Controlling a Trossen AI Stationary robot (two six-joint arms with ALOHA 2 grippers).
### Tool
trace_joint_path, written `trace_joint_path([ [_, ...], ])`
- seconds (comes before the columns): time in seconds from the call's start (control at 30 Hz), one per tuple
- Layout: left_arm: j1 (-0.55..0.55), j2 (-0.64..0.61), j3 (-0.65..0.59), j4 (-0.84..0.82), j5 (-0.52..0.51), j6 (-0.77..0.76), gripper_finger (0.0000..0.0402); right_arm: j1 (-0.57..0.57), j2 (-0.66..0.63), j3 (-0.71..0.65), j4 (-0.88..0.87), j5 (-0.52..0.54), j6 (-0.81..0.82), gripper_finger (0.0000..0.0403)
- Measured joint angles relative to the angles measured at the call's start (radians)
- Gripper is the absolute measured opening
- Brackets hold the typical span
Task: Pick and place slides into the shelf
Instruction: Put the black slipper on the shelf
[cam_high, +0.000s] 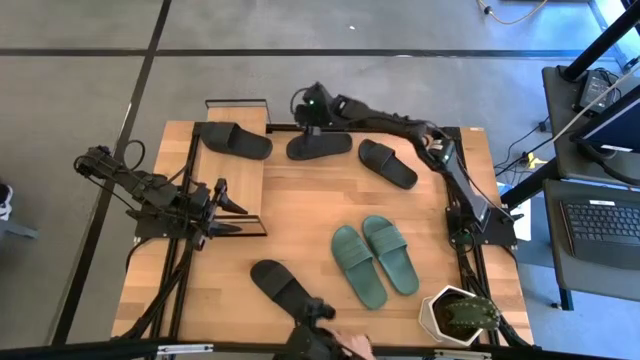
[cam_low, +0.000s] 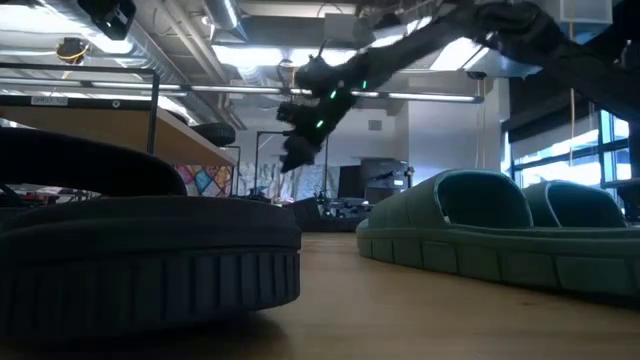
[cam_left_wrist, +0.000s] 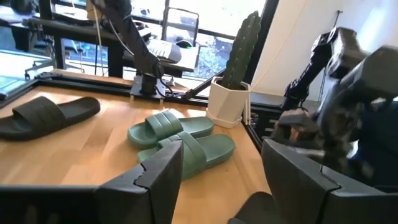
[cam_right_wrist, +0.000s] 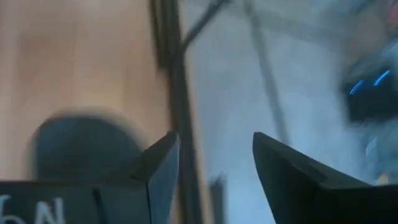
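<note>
The right gripper (cam_high: 312, 128) hangs over a black slide (cam_high: 318, 146) at the table's far edge beside the shelf (cam_high: 243, 165), fingers apart, holding nothing. The left gripper (cam_high: 232, 212) waits open by the shelf.

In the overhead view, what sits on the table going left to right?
Left gripper → black slide on the shelf → black slide at the near edge → black slide under the right gripper → teal pair → black slide → potted cactus.
</note>
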Motion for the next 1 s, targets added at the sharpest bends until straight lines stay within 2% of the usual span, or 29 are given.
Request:
trace_joint_path([
  [0.07, 0.000, 0.000, 0.000, 0.001, 0.000, -0.016, 0.0208, -0.002, -0.038, 0.034, -0.152, -0.078, 0.076, 0.0204],
  [0.17, 0.000, 0.000, 0.000, 0.001, 0.000, -0.018, 0.0208, -0.001, -0.083, 0.069, -0.267, -0.341, 0.156, 0.0205],
  [0.3, 0.000, 0.000, 0.000, 0.001, 0.000, -0.018, 0.0208, 0.012, -0.106, 0.073, -0.212, -0.791, 0.202, 0.0205],
  [0.37, 0.000, 0.000, 0.000, 0.001, 0.000, -0.017, 0.0208, 0.028, -0.103, 0.072, -0.152, -0.964, 0.195, 0.0205],
  [0.4, 0.000, 0.000, 0.000, 0.001, 0.000, -0.015, 0.0208, 0.040, -0.100, 0.067, -0.103, -1.014, 0.193, 0.0205],
  [0.5, 0.000, 0.000, 0.000, 0.001, 0.000, -0.014, 0.0208, 0.087, -0.096, 0.031, 0.065, -1.006, 0.218, 0.0205],
  [0.63, 0.000, 0.000, 0.000, 0.000, 0.000, -0.014, 0.0208, 0.166, -0.091, -0.051, 0.224, -0.778, 0.199, 0.0204],
  [0.73, 0.000, 0.000, 0.000, -0.001, 0.000, -0.014, 0.0208, 0.201, -0.092, -0.097, 0.291, -0.661, 0.195, 0.0204],
  [0.87, 0.000, 0.000, 0.000, -0.005, 0.000, -0.014, 0.0208, 0.219, -0.091, -0.187, 0.439, -0.625, 0.223, 0.0204],
  [1.0, 0.000, 0.000, 0.000, -0.009, 0.000, -0.012, 0.0208, 0.221, -0.094, -0.293, 0.675, -0.592, 0.316, 0.0204],
])
